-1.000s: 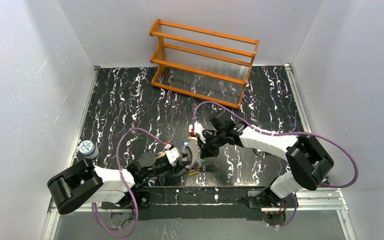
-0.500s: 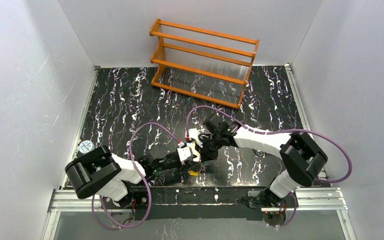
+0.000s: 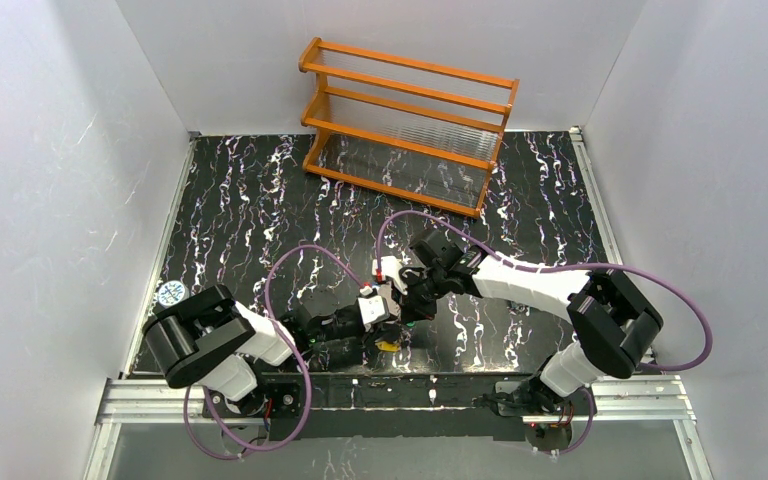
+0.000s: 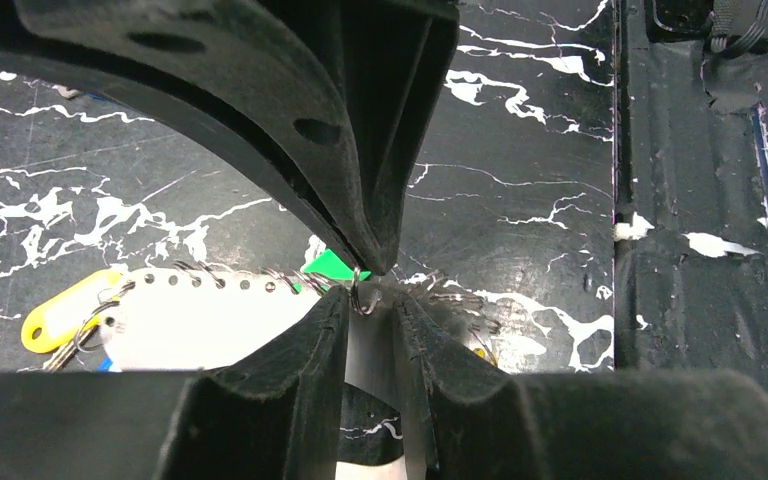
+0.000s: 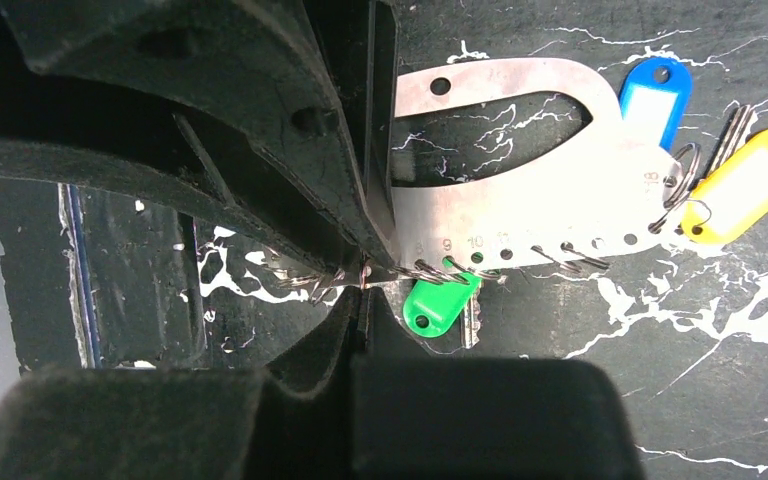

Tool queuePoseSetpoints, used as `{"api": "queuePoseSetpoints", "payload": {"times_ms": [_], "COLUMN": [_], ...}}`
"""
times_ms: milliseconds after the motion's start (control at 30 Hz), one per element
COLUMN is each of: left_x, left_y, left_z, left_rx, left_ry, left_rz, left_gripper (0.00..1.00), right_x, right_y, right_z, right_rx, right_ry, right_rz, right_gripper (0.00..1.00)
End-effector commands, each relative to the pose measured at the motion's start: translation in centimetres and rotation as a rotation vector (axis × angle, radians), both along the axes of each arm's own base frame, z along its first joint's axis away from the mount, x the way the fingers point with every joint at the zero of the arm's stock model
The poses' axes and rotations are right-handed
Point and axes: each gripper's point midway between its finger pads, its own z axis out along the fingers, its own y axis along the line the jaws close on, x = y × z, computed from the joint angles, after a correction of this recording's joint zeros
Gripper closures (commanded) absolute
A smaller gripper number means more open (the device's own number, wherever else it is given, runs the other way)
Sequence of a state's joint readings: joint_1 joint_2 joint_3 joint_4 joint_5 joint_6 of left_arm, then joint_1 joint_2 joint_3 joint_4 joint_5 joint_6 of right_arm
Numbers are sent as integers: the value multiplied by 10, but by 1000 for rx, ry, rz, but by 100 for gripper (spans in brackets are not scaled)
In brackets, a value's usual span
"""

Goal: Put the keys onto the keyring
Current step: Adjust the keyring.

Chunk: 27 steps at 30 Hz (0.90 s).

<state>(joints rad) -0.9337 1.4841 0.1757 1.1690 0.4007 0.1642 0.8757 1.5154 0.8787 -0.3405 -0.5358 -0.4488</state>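
Note:
The keyring [image 5: 520, 190] is a flat whitish metal oval with a row of holes along one edge; it also shows in the left wrist view [image 4: 210, 325]. Small wire rings hang in those holes. A green key [image 5: 440, 300], a blue key [image 5: 655, 100] and a yellow key [image 5: 745, 185] hang from it. My left gripper [image 4: 370, 300] is closing on one end of the keyring. My right gripper [image 5: 362, 295] is shut, and its tips pinch a small wire ring [image 5: 365, 272] at the keyring's edge. In the top view both grippers [image 3: 395, 308] meet near the front middle and hide the keyring.
A wooden rack [image 3: 410, 125] stands at the back. A round blue-and-white disc [image 3: 170, 294] lies at the left edge. A metal rail [image 3: 410, 395] runs along the near edge. White walls close in the left, right and back.
My left gripper has moved right and a little forward against the right gripper, and its arm has folded in. The keyring, seen between the grippers a second ago, is now hidden from above.

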Motion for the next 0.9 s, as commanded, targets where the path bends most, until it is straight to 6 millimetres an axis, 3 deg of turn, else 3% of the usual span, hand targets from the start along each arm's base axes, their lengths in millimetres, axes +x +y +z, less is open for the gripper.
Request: {"api": "queuePoseSetpoints", "payload": {"times_ms": [0, 100, 233, 433, 533, 667, 733, 867], "left_x": [7, 8, 6, 9, 14, 16, 15, 12], "left_y": [-8, -8, -10, -7, 0, 13, 16, 20], "left_z": [16, 17, 15, 20, 30, 42, 48, 62], "left_rx": [-39, -41, -39, -57, -105, -172, -201, -267], "left_ry": [-58, -65, -58, -48, -55, -55, -55, -63], "left_rz": [3, 2, -13, 26, 88, 165, 174, 185], "left_gripper": [78, 83, 100, 100, 100, 100, 100, 100], "right_x": [-3, -2, -2, 1, 7, 17, 21, 27], "right_y": [8, 8, 10, 12, 15, 17, 15, 10], "right_z": [12, 12, 14, 17, 24, 40, 52, 75], "right_rx": [61, 61, 64, 76, 107, 195, 251, 377], "right_ry": [-9, -10, -14, -28, -58, -125, -159, -209], "right_rz": [36, 36, 46, 40, -2, -74, -101, -145], "right_gripper": [99, 99, 99, 99, 84, 52, 45, 44]}}
